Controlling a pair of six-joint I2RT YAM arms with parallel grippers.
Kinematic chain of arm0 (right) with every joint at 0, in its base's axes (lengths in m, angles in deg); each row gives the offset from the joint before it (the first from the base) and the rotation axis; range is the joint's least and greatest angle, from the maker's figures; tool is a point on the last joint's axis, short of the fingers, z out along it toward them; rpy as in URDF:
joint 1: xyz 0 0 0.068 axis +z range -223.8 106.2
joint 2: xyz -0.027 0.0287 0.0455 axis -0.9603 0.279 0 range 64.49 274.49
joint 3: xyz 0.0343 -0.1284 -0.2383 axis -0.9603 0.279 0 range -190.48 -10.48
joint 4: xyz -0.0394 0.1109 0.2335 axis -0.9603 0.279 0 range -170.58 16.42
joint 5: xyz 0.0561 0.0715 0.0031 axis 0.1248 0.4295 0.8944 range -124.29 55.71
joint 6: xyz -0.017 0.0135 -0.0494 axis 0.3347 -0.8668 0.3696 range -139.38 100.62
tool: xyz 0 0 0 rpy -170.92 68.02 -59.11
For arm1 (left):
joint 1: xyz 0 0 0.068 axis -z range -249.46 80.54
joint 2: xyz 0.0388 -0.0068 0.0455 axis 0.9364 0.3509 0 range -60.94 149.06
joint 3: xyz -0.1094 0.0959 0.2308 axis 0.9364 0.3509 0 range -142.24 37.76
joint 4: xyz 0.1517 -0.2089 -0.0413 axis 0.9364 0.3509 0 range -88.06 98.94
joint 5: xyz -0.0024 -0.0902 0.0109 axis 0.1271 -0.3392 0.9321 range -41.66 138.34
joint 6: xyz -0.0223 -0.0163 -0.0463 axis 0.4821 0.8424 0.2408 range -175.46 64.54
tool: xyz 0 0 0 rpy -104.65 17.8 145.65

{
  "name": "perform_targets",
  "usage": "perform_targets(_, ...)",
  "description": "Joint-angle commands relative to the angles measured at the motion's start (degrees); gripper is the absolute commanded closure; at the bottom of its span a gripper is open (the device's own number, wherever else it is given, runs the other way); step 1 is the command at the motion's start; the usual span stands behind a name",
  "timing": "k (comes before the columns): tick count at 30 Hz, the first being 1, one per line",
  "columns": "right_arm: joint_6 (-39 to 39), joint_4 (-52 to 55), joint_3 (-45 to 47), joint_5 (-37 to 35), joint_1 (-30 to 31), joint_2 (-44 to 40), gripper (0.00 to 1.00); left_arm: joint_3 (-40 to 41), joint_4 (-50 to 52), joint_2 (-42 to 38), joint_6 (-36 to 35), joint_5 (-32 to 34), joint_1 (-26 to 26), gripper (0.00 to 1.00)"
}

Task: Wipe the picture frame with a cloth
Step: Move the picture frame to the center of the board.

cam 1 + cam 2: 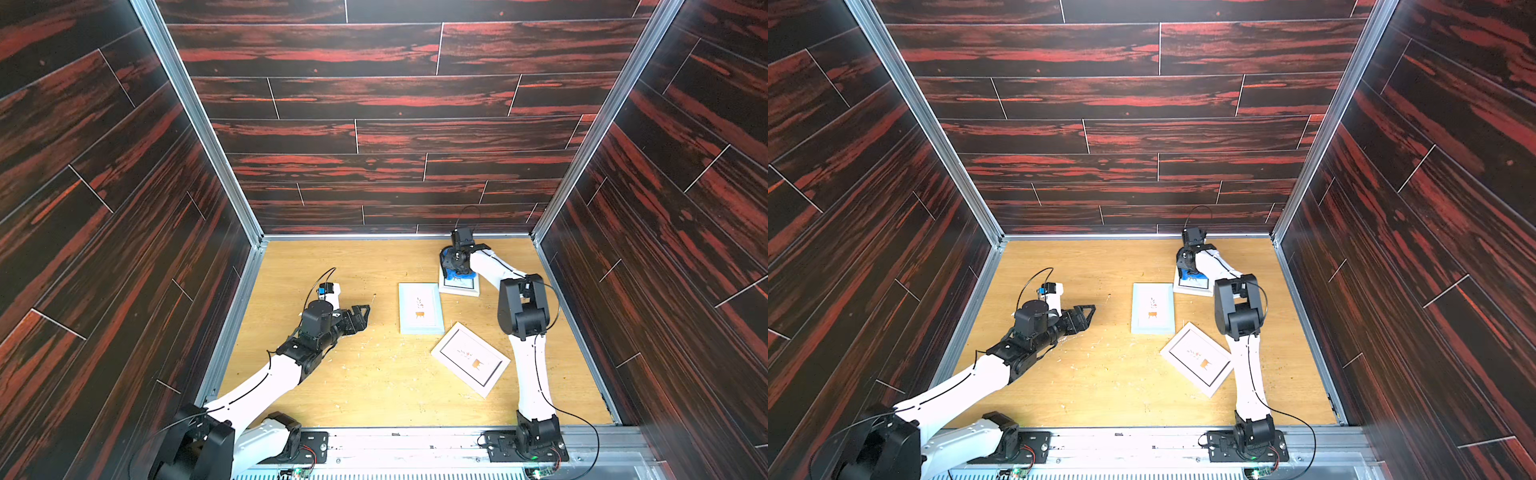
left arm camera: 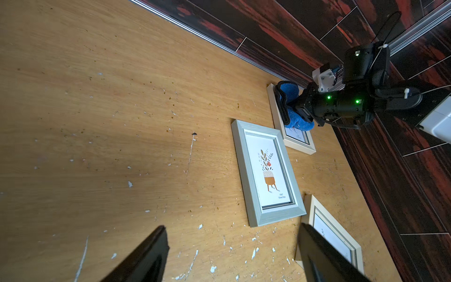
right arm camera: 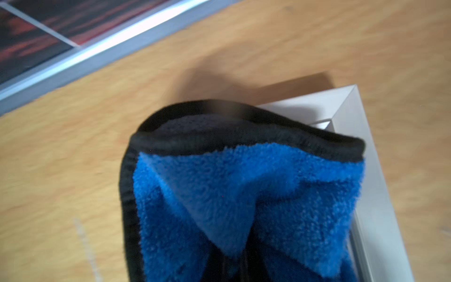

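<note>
This looks like a robot test cell in a laboratory. The walls [image 1: 374, 104] at 9, 12 and 3 o'clock are dark red wood-pattern panels, joined by bare aluminium profiles [image 1: 195, 116]. A scratched wooden table [image 1: 374, 399] forms the floor. At 6 o'clock a metal rail [image 1: 415, 444] carries the left arm [image 1: 257, 395] and the right arm [image 1: 532, 374], with loose cables and small circuit boards [image 1: 540, 471].

- Both top views hang high over the robot's side, looking steeply down at the whole wooden table [image 1: 374, 390]; they overlap almost completely.
- The left wrist view sits low, facing across the table toward the grey picture frame [image 2: 266, 171].
- The right wrist view hugs the blue cloth [image 3: 244, 195] on a white picture frame [image 3: 317, 107], seen in every view.
</note>
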Motion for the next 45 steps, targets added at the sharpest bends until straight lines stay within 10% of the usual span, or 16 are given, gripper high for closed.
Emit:
perform_targets(1,-1.6,5.4,-4.6,5.5,3.9,5.8,1.0,0.4,2.9,-1.9,-2.0,2.4,-0.6,0.13)
perform_targets(10,-3.5,9.0,-26.2,11.7,7.8,17.8,1.0,-0.5,6.0,-0.6,-1.7,3.5,-0.9,0.14)
perform_targets(17,-7.1,8.3,-21.8,8.3,12.9,14.8,1.0,-3.6,9.7,4.4,-1.5,3.7,-0.9,0.2)
perform_targets(24,-4.7,7.3,-9.7,1.2,8.7,5.3,1.0,-10.7,6.9,13.0,2.5,-6.8,4.1,0.29)
perform_targets(45,0.3,-12.0,49.2,1.5,17.3,-25.4,1.0,-9.5,9.8,9.6,0.7,7.5,7.9,0.27)
